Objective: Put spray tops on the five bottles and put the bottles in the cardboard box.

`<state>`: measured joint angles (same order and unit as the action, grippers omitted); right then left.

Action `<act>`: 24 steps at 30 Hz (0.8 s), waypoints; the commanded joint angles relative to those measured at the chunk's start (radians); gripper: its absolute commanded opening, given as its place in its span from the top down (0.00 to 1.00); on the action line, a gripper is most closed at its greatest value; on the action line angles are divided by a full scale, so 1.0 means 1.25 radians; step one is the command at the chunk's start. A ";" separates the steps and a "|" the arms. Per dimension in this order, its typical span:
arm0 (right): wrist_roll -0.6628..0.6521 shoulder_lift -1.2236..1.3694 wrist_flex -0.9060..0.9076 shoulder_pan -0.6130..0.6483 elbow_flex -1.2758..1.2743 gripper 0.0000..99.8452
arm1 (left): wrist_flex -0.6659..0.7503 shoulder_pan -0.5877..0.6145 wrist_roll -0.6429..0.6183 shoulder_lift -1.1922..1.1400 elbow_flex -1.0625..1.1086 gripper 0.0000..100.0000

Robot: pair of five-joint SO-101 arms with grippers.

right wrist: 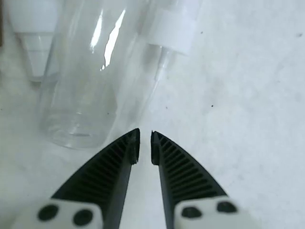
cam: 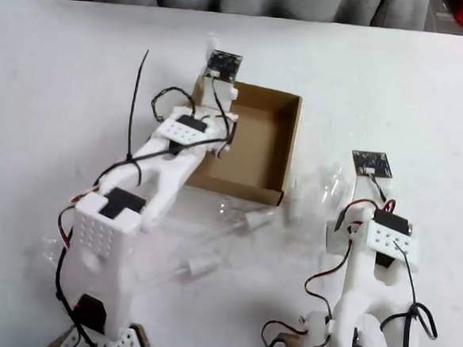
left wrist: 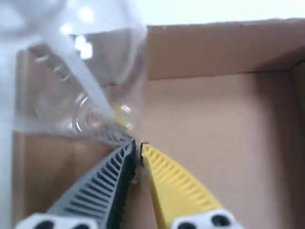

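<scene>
My left gripper (left wrist: 138, 146) hangs over the open cardboard box (left wrist: 224, 119), its grey and yellow fingers shut. A clear bottle (left wrist: 81, 81) with a thin tube inside lies just past its tips, against the box wall; whether they touch I cannot tell. In the high view that arm reaches to the box's (cam: 286, 145) far left corner. My right gripper (right wrist: 145, 141) is shut low over the white table, just short of the base of a clear bottle (right wrist: 83, 86). Beside that bottle lie a white spray top with its tube (right wrist: 174, 28) and another spray top (right wrist: 28, 24).
Two white spray tops with thin tubes (cam: 240, 218) (cam: 197, 265) lie on the table in front of the box, between the arms. A clear bottle (cam: 326, 188) lies by the right arm (cam: 369, 247). Black cables loop around the left arm (cam: 160, 168).
</scene>
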<state>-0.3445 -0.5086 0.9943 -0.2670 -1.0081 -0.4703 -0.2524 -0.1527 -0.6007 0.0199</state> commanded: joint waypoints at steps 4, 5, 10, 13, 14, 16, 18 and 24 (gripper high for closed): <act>-0.007 -0.014 -0.012 -0.006 0.005 0.98 | 0.002 0.010 0.011 0.019 -0.050 0.98; -0.007 -0.014 -0.012 -0.006 0.005 0.98 | -0.012 0.010 0.011 0.025 -0.053 0.98; -0.007 -0.014 -0.012 -0.006 0.005 0.98 | -0.072 0.009 0.011 0.095 -0.037 0.98; -0.007 -0.014 -0.012 -0.006 0.005 0.98 | -0.079 0.009 0.011 0.132 -0.006 0.98; -0.007 -0.014 -0.012 -0.006 0.005 0.98 | -0.077 0.009 0.011 0.141 0.004 0.98; -0.007 -0.014 -0.012 -0.006 0.005 0.98 | -0.079 0.009 0.011 0.161 0.020 0.98; -0.007 -0.014 -0.012 -0.006 0.005 0.98 | -0.082 0.009 0.011 0.182 0.037 0.98; -0.007 -0.014 -0.012 -0.006 0.005 0.98 | -0.082 0.001 0.011 0.277 0.125 0.98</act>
<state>-0.3445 -0.5086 0.9943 -0.2670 -1.0081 -0.5623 -0.2509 -0.1481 -0.3920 0.1366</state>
